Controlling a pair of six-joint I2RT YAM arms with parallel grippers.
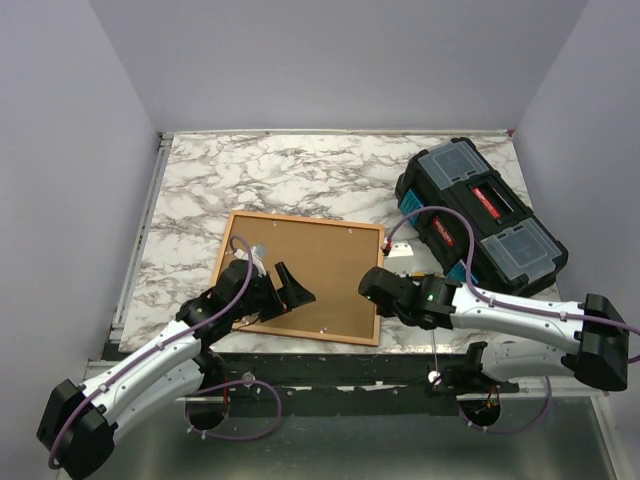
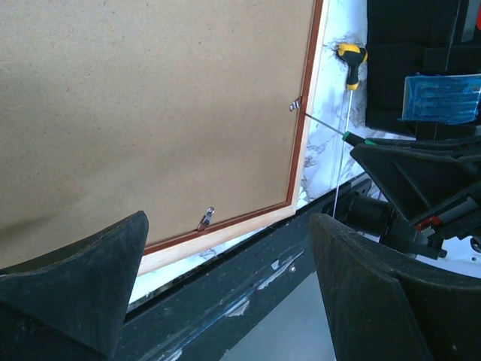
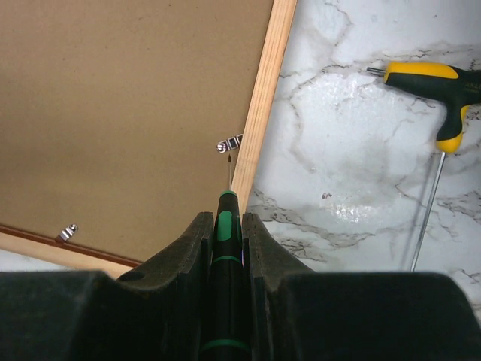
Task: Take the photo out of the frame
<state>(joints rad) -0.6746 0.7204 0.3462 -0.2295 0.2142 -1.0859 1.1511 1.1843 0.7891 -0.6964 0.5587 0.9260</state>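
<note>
Frame [image 1: 300, 217] lies face down on the marble table [image 1: 280, 180], its brown backing board [image 1: 320, 265] turned up, near the table's front edge and between my 2 arms. A black toolbox [image 1: 480, 215] with clear lid compartments sits to the frame's right, at the far right of the table.

My left gripper [image 1: 280, 275] hovers over the near left part of the backing board. Its 2 fingers are spread wide with nothing between them, and the wrist view shows the frame's near edge in the gap.

My right gripper [image 3: 225, 233] is at the frame's right side, fingers pressed together on a slim green-and-black screwdriver [image 3: 225, 226]. Its thin shaft points at the inner side of the right rail.

A yellow-and-black-handled driver [image 3: 432, 75] lies loose on the marble, just right of the frame.

1 small metal clip [image 3: 231, 142] sits on the right rail, with the screwdriver's tip at or just short of it; I cannot tell which. A 2nd clip [image 3: 68, 233] sits on the near rail.
</note>
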